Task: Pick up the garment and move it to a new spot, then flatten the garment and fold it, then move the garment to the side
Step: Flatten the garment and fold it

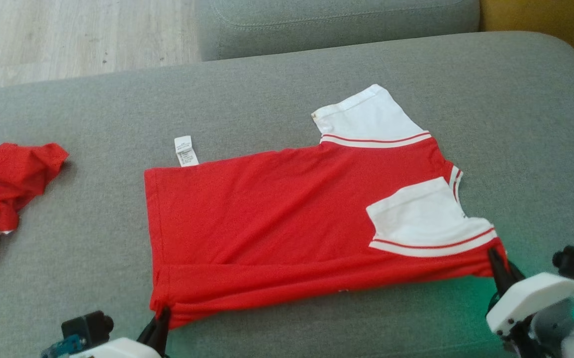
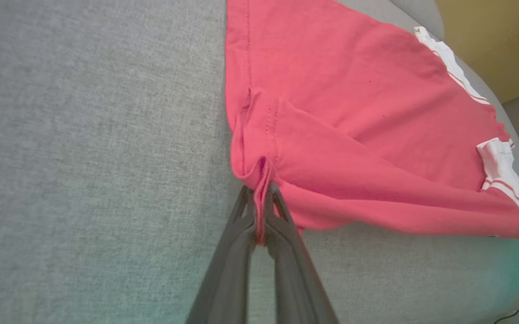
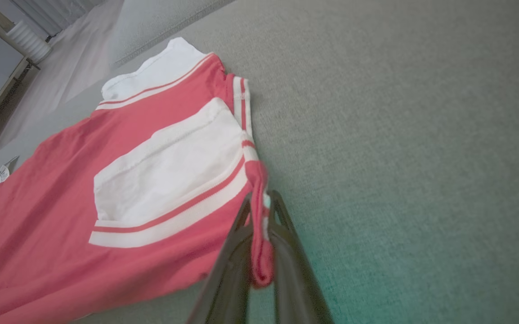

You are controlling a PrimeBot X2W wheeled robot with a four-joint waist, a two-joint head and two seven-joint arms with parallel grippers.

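The garment (image 1: 277, 219) is a red T-shirt with white sleeves, partly folded on the grey sofa cushion (image 1: 287, 89), hem to the left, sleeves to the right. A white care label (image 1: 186, 150) sticks out at its far edge. My left gripper (image 1: 160, 318) is shut on the near hem corner; the left wrist view shows red cloth (image 2: 331, 148) pinched between its fingers (image 2: 237, 252). My right gripper (image 1: 497, 263) is shut on the near shoulder edge below the white sleeve (image 1: 424, 216); in the right wrist view a red fold (image 3: 259, 243) hangs between its fingers (image 3: 288, 265).
A second red garment (image 1: 3, 194) lies crumpled at the cushion's left edge. A sofa back cushion (image 1: 336, 25) rises behind, with pale wooden floor (image 1: 68, 35) at the far left. Bare grey cushion surrounds the shirt on the right and near sides.
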